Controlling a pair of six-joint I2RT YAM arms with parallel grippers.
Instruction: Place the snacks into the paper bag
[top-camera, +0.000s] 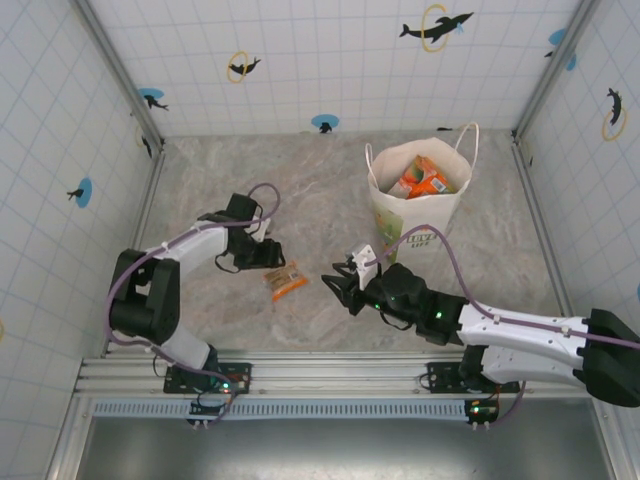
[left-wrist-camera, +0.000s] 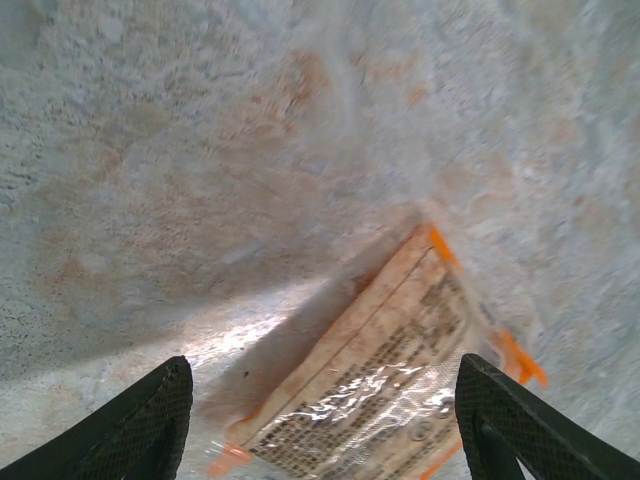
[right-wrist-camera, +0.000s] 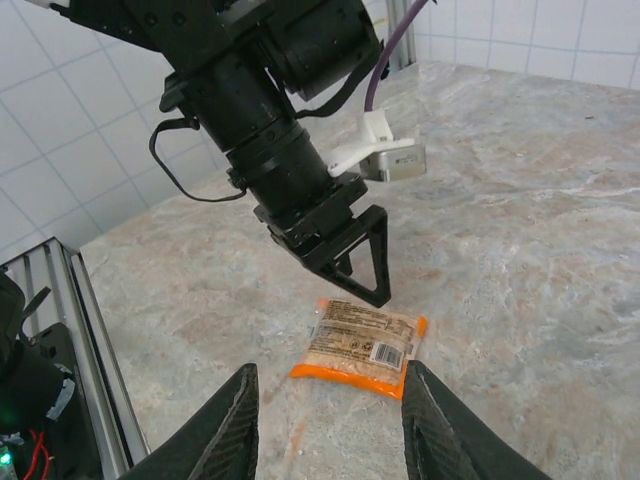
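Right tool (right-wrist-camera: 330, 372) is spread open just short of the lone orange-edged snack packet (right-wrist-camera: 362, 340), which is flat on the table (top-camera: 300, 190). Left tool (left-wrist-camera: 320, 372) is open too, poised over it, and its wrist cam cuts off the packet's near end. Further back the paper bag (top-camera: 415, 215) stands upright with orange packets (top-camera: 420, 180) half hidden inside.

The top camera hangs high over the marbled table (top-camera: 320, 180) and looks almost straight down, so the orange packet (top-camera: 287, 281) is small and just left of centre. The left wrist camera sits very close above that packet (left-wrist-camera: 380, 390), tilted down, and its picture is blurred. The right wrist camera looks from the packet's right, low, farther back, slanting down at it (right-wrist-camera: 365, 340). All 3 views share the packet and the table just around it.
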